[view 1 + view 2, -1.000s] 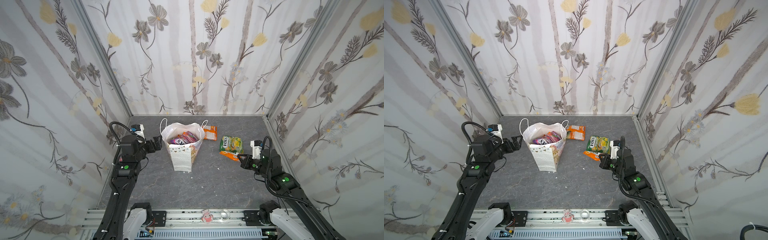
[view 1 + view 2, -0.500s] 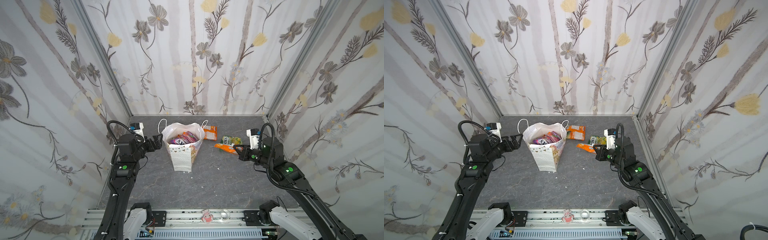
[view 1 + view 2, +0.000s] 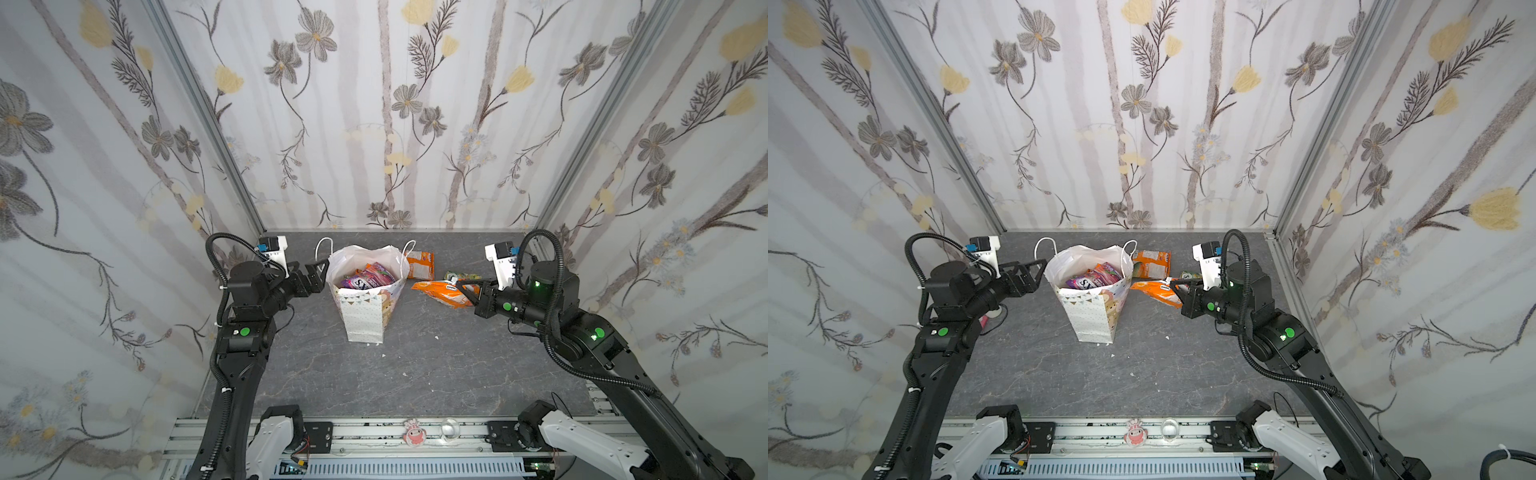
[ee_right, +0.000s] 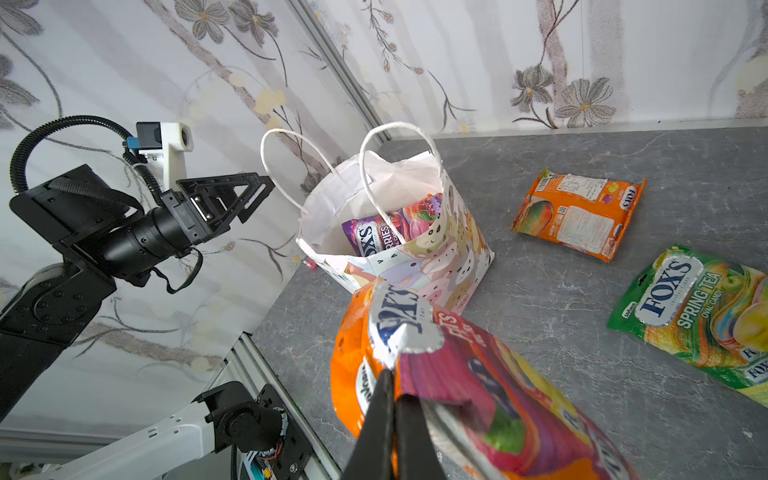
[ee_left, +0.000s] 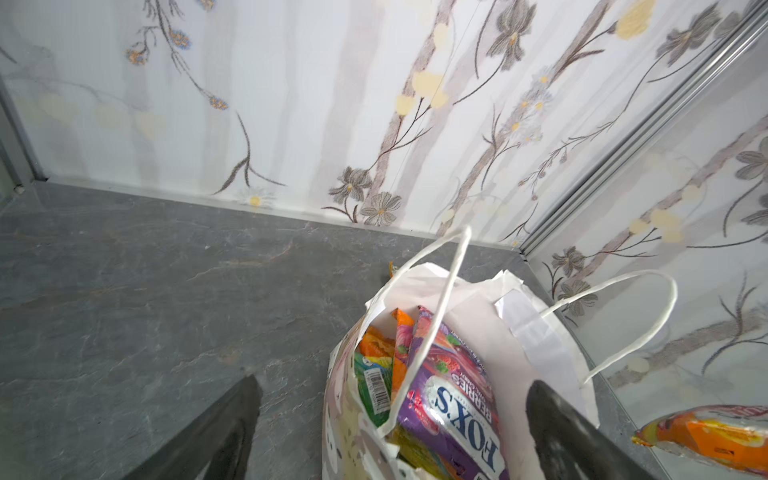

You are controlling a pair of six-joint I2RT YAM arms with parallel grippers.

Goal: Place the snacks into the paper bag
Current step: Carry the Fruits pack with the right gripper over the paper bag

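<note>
The white paper bag [image 3: 365,309] [image 3: 1096,309] stands upright mid-table with its mouth open. Several snacks lie inside it, a purple FOX'S packet [image 5: 453,399] [image 4: 370,239] on top. My right gripper [image 3: 463,286] [image 3: 1177,286] [image 4: 392,382] is shut on an orange packet [image 3: 440,291] [image 4: 478,374], held off the table to the right of the bag. Another orange packet [image 3: 420,265] [image 4: 577,214] and a green packet [image 3: 461,275] [image 4: 702,316] lie flat behind it. My left gripper [image 3: 316,270] [image 3: 1038,268] [image 5: 390,382] is open at the bag's left rim, holding nothing.
Flowered walls close in the grey table on three sides. A small pink figure [image 3: 414,432] and a clear round piece [image 3: 451,428] sit on the front rail. A pink object [image 3: 984,320] shows under my left arm.
My right gripper has lifted the orange packet off the table and carried it up and left towards the bag. The green packet stayed down. My left gripper has barely moved.
</note>
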